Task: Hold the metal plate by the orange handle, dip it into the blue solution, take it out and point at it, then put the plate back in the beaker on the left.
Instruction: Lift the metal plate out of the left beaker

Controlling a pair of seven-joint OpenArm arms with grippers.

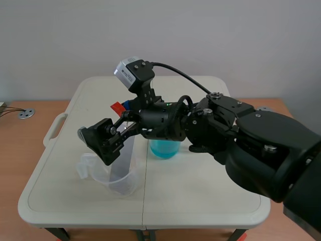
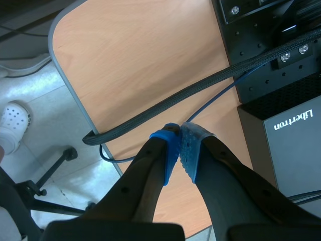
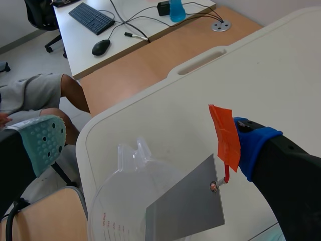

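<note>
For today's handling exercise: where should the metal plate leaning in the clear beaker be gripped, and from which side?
Grip the orange handle, pinching its flat faces from the right side. It stands clear above the beaker rim, while the metal plate slants down into the beaker, walled in.

Bulky black right arm, silver screws; a grey camera behind its fingers trails a black cable; dotted pads blue and grey-green.
</note>
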